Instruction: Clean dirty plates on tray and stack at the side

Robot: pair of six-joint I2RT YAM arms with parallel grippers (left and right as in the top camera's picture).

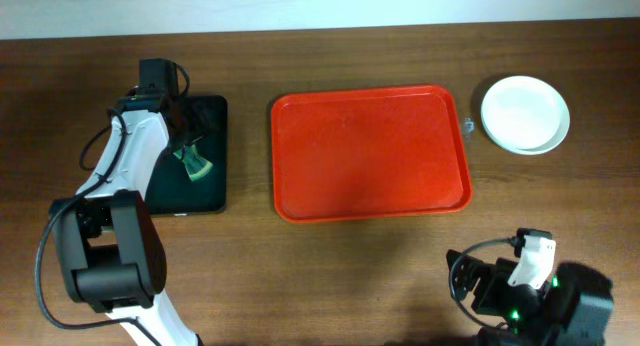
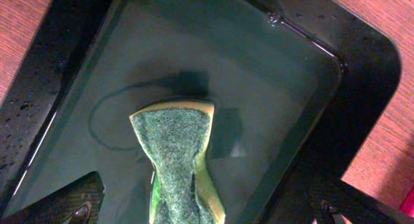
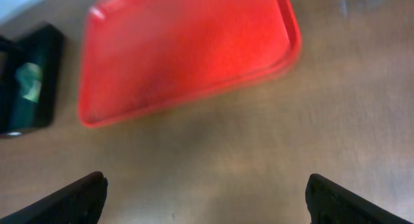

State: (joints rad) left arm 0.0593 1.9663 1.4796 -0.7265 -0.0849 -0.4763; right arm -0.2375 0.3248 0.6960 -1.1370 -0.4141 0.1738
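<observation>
The red tray (image 1: 370, 154) lies mid-table with nothing on it; it also shows in the right wrist view (image 3: 187, 49). White plates (image 1: 525, 113) sit stacked on the table to its right, with no smear visible. My left gripper (image 1: 183, 141) hangs over the black tray (image 1: 212, 186), open, its fingers (image 2: 207, 211) wide on either side of a green-and-yellow sponge (image 2: 181, 159) without touching it. My right gripper (image 3: 207, 198) is open and empty above bare table at the front right (image 1: 520, 276).
The black tray (image 2: 349, 88) holds a thin film of water under the sponge (image 1: 195, 166). A small grey speck (image 1: 468, 126) lies between the red tray and the plates. The wooden table extends in front of the red tray.
</observation>
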